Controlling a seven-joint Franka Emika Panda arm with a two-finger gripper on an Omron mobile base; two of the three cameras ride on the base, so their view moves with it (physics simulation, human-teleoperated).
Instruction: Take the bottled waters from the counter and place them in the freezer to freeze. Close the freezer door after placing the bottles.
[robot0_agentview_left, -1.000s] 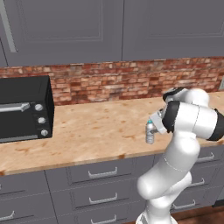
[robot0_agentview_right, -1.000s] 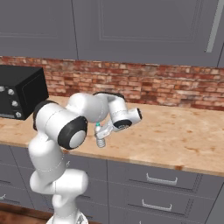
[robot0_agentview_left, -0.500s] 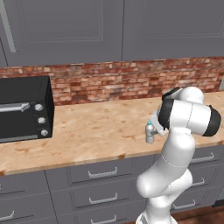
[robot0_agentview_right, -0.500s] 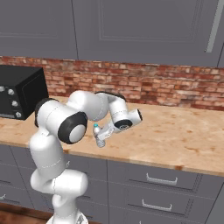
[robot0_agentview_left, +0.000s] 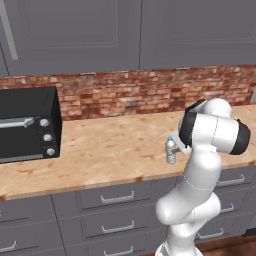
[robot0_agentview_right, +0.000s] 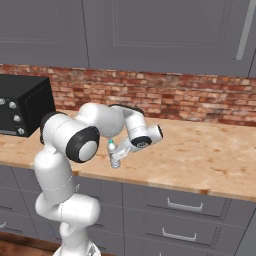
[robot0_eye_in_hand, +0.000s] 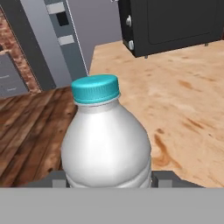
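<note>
Gripper (robot0_agentview_right: 118, 156) sits at the teal-capped bottle (robot0_eye_in_hand: 107, 140) w/ a finger (robot0_eye_in_hand: 164, 178) tight on either side of its body, so it looks clamped on. Bottle's upright near the front edge of the counter (robot0_agentview_left: 105, 150), well right of the black toaster oven (robot0_agentview_left: 27, 125); brick backsplash (robot0_agentview_right: 190, 100) behind.

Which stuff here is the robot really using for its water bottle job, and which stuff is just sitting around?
For the job:
- small clear plastic bottle with a teal cap, standing between the gripper's fingers
- light grey two-finger gripper
- light tan speckled counter under the bottle

Just there:
- black toaster oven with silver knobs
- red brick back wall
- grey upper cabinets
- grey drawers with silver handles
</note>
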